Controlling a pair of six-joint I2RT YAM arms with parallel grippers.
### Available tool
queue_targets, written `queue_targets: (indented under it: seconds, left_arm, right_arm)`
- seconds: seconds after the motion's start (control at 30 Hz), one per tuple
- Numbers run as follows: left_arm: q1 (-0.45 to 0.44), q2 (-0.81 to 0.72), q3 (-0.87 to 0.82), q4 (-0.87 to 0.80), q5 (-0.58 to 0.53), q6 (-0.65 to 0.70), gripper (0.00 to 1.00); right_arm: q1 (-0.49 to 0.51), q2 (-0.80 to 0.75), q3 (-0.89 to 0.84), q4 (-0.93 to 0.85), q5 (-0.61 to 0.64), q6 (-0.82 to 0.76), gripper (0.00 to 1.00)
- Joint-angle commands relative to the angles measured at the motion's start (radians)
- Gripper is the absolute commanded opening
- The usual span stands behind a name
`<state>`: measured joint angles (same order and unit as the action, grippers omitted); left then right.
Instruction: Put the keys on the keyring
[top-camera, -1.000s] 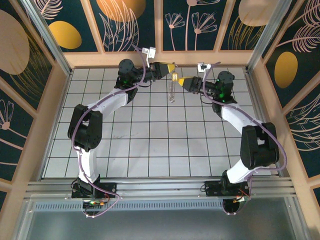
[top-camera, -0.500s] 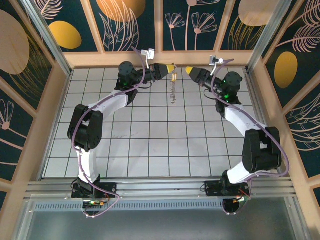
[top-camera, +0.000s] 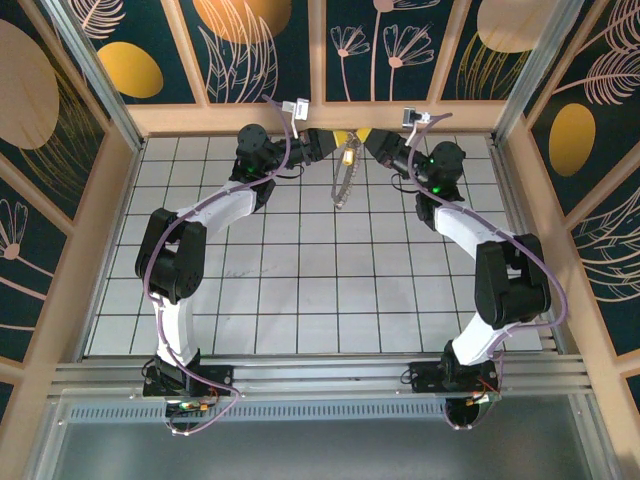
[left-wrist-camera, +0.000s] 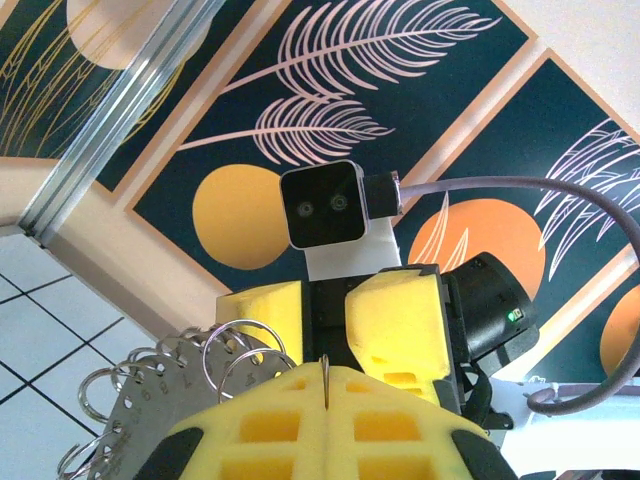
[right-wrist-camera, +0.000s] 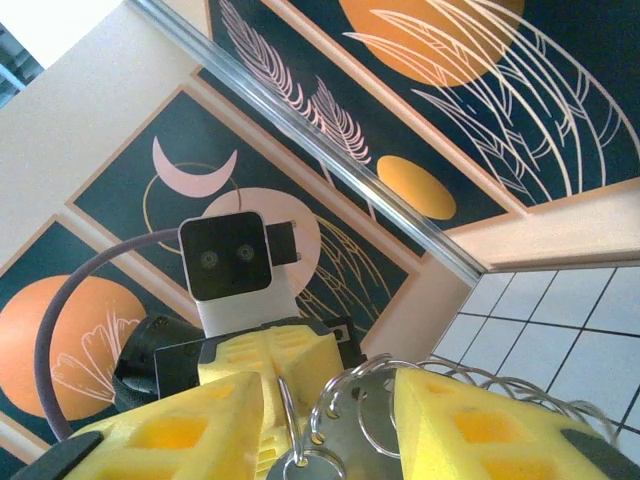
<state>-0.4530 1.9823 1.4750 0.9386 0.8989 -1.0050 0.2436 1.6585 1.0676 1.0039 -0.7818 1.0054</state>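
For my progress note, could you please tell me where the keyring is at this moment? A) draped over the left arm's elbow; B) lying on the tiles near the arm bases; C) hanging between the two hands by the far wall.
C: in the top view the keyring dangles between the left hand and the right hand by the far wall.

1. keyring (top-camera: 342, 182): thin, silvery-white flat plate with a beaded-looking edge. Seen close, it was a row of small wire split rings (left-wrist-camera: 240, 352) set along a flat grey metal plate (left-wrist-camera: 150, 412). It hung long and narrow, slightly tilted, its top end pinched in the closed left gripper (left-wrist-camera: 326, 385).
2. key (top-camera: 348, 153): one tiny brass-gold piece at the keyring's upper end; shape too small to tell.
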Motion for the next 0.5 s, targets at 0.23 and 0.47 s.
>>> queue_targets:
  seconds: [0.23, 0.47]
  left_arm:
    - [-0.006, -0.036, 0.004, 0.055, -0.014, -0.006, 0.00]
    - [-0.006, -0.034, 0.002, 0.046, -0.015, 0.002, 0.00]
  right_arm:
    - [0.018, -0.008, 0.023, 0.056, 0.001, -0.012, 0.37]
    - [0.018, -0.065, -0.009, -0.008, 0.023, -0.085, 0.34]
